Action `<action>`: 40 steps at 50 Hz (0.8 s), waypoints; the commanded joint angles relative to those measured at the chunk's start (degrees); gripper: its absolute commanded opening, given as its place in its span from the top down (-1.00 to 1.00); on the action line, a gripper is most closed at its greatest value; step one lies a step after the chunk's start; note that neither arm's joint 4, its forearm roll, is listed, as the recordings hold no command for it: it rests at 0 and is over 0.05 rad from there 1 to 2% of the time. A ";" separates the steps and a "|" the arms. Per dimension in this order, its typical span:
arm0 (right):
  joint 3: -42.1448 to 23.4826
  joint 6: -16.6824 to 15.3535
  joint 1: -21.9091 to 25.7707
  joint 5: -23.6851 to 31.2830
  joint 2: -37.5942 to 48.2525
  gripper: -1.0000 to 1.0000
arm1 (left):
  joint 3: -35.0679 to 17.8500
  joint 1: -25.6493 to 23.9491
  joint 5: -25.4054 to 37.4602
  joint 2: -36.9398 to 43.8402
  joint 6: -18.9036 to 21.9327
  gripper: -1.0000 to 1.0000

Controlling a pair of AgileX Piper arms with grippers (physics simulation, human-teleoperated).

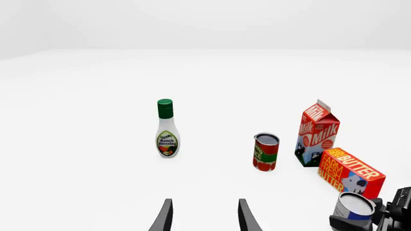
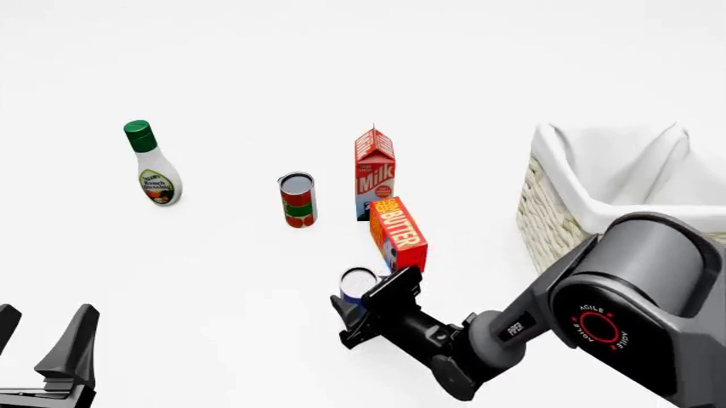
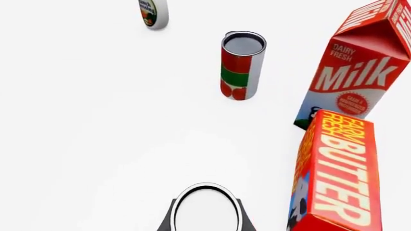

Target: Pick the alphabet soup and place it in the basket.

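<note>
Your left gripper (image 2: pixel 46 353) sits idle with its fingers spread, holding nothing. Mid-table, the soup can (image 2: pixel 359 285) stands upright just beside the butter box (image 2: pixel 399 234), and your right gripper (image 2: pixel 369 310) brackets it, seemingly pinching it ready for lifting. The basket (image 2: pixel 556 212) waits on the right.

Front cam: high, behind both arms, looking forward and down over the whole table. Left wrist cam: low, farther back from the milk carton (image 1: pixel 317 134), near level. Right wrist cam: close, steep down beside the milk carton (image 3: pixel 354 62). All three share the milk carton (image 2: pixel 375 172).
</note>
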 commanded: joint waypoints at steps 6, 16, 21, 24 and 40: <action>1.60 0.70 0.14 -0.34 -2.67 1.00 | 0.00 0.00 0.00 0.00 0.00 -1.00; 4.44 0.59 0.51 -0.44 -8.26 1.00 | 0.00 0.00 0.00 0.00 0.00 -1.00; 6.31 0.50 1.20 -0.11 -12.03 1.00 | 0.00 0.00 0.00 0.00 0.00 -1.00; 7.55 0.41 1.48 0.16 -14.59 1.00 | 0.00 0.00 0.00 0.00 0.00 -1.00; 13.93 -0.22 2.86 3.33 -31.10 1.00 | 0.00 0.00 0.00 0.00 0.00 -1.00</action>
